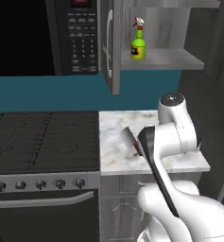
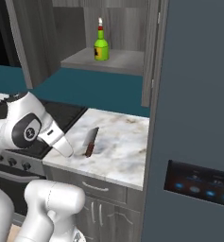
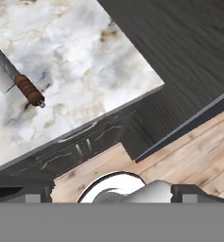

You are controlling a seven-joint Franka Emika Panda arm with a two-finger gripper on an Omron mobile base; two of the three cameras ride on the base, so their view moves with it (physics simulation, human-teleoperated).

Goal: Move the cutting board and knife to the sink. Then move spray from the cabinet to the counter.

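Knife [image 2: 90, 141] seen lying on counter [image 2: 125, 142], untouched; spray [image 1: 138, 46] shelved in open cabinet [image 1: 168, 57]. Gripper [image 3: 111, 191] held wide apart, empty. Knife pickup judged pending; descent over handle required.

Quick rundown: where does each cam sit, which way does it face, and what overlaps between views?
Left base view: behind the arm on its left, facing forward over stovetop, counter and open cabinet with spray; white arm rises lower right.
Right base view: behind on the right, same counter, knife, spray; arm lower left.
Hand view: looks down at the counter edge, knife handle and wood floor.
Shared: knife and counter appear in all three.
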